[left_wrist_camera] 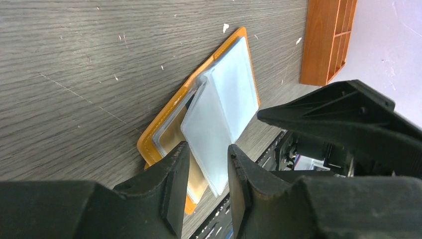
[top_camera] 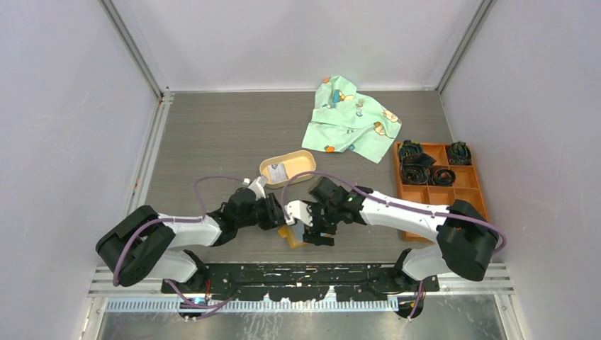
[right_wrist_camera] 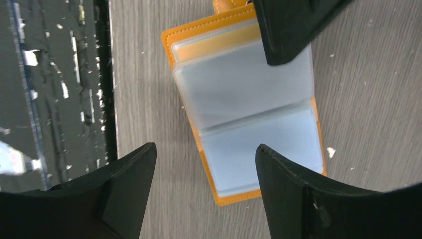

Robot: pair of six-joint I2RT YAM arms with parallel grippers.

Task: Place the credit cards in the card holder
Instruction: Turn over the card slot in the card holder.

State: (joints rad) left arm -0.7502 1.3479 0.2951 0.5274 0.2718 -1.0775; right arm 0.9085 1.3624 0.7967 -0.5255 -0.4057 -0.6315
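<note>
**Non-task items, overhead view.** A crumpled green cloth (top_camera: pixel 352 120) printed with cartoon figures is laid at the far side of the grey wood-grain table (top_camera: pixel 212 134). An orange compartment box (top_camera: pixel 470 188) is set at the right edge, with black coiled items (top_camera: pixel 418 170) held in its far compartments. An oval tan tray (top_camera: pixel 303 166) is placed near the centre.

Enclosure: 3 plain pale lilac-grey walls, left (top_camera: pixel 64 127), back (top_camera: pixel 298 35), right (top_camera: pixel 538 85). No windows in view.
2 aluminium posts (top_camera: pixel 135 49) slant up at the back corners.
Table (top_camera: pixel 212 134): grey wood-grain top, fine white specks in the wrist views.
Near edge: black perforated plate (top_camera: pixel 298 273), then a ribbed metal rail (top_camera: pixel 283 304), then a dull reflective strip.
Far right: crumpled mint-green printed cloth (top_camera: pixel 352 120). Just beside it, along the right wall, an orange compartment box (top_camera: pixel 482 191) with dark coils in its far cells.
Light even and diffuse; shadows soft.
</note>
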